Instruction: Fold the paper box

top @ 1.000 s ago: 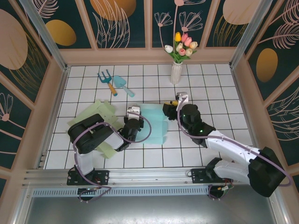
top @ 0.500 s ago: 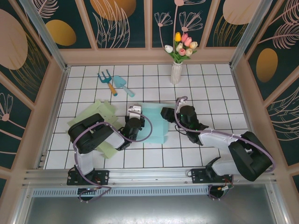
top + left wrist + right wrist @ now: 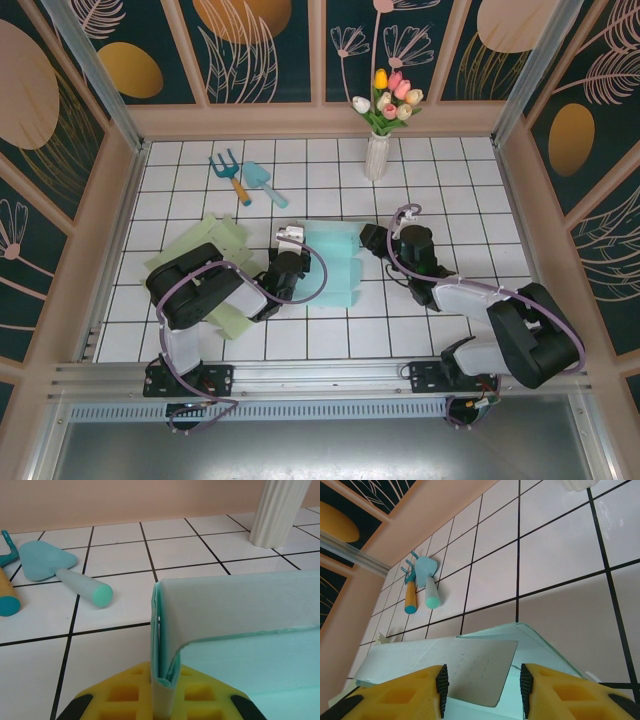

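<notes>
The teal paper box point(image 3: 330, 262) lies partly folded on the white tiles in the middle of the top view. My left gripper point(image 3: 289, 240) is at its left edge. In the left wrist view its yellow fingers point(image 3: 125, 692) are shut on a doubled-over edge of the box point(image 3: 240, 610), which stands upright between them. My right gripper point(image 3: 372, 238) is at the box's right side. In the right wrist view it point(image 3: 481, 690) is open, and a pale flap point(image 3: 480, 672) of the box lies between the black pads point(image 3: 442, 685) without touching them.
A white vase of tulips point(image 3: 378, 150) stands behind the box. A small rake point(image 3: 230, 175) and a teal trowel point(image 3: 262, 182) lie at the back left. Pale green paper sheets point(image 3: 215, 240) lie under my left arm. Low walls close in the tiled floor.
My right arm has drawn its elbow in, and its gripper has shifted slightly right along the box's right edge. The left gripper has kept its hold without moving.
</notes>
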